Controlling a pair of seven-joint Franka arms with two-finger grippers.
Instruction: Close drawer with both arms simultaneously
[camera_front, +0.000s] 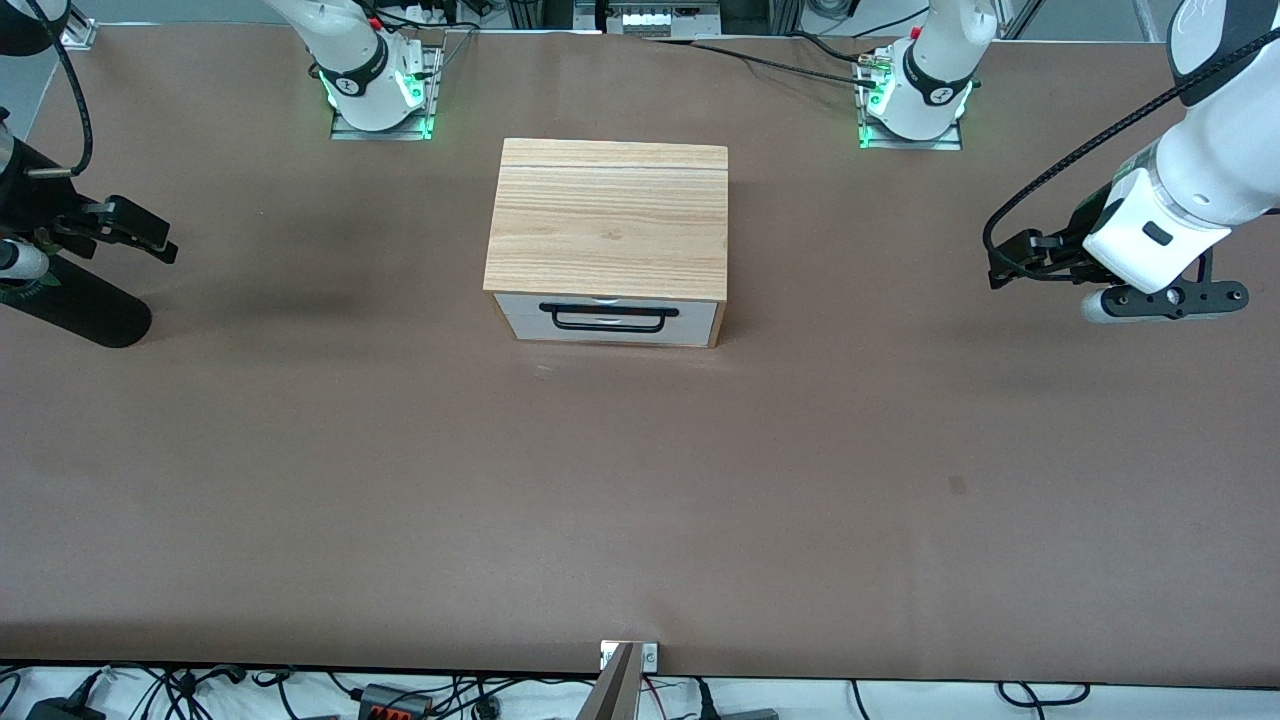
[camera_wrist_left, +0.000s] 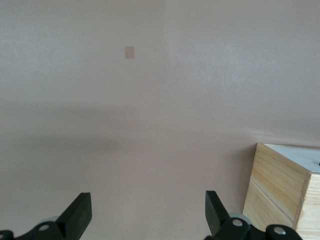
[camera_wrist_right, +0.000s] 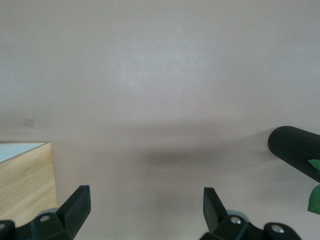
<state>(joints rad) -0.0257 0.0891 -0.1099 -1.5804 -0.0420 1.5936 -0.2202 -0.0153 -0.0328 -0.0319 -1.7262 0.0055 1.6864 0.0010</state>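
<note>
The light-oak cabinet (camera_front: 610, 215) stands mid-table. Its drawer (camera_front: 608, 318), with a white front panel and a black wire bar handle (camera_front: 608, 318), faces the front camera and sits flush in the cabinet. My left gripper (camera_front: 1005, 262) hangs open and empty above the table at the left arm's end, well apart from the cabinet. Its wrist view (camera_wrist_left: 148, 212) shows bare table and a corner of the cabinet (camera_wrist_left: 280, 192). My right gripper (camera_front: 140, 232) hangs open and empty at the right arm's end. Its wrist view (camera_wrist_right: 147, 209) shows a cabinet corner (camera_wrist_right: 25, 182).
The brown table (camera_front: 640, 500) carries only the cabinet and a black vase with green leaves. The black vase stands near the right arm's end of the table, also in the right wrist view (camera_wrist_right: 295, 150). Both arm bases (camera_front: 375, 85) stand along the table's back edge.
</note>
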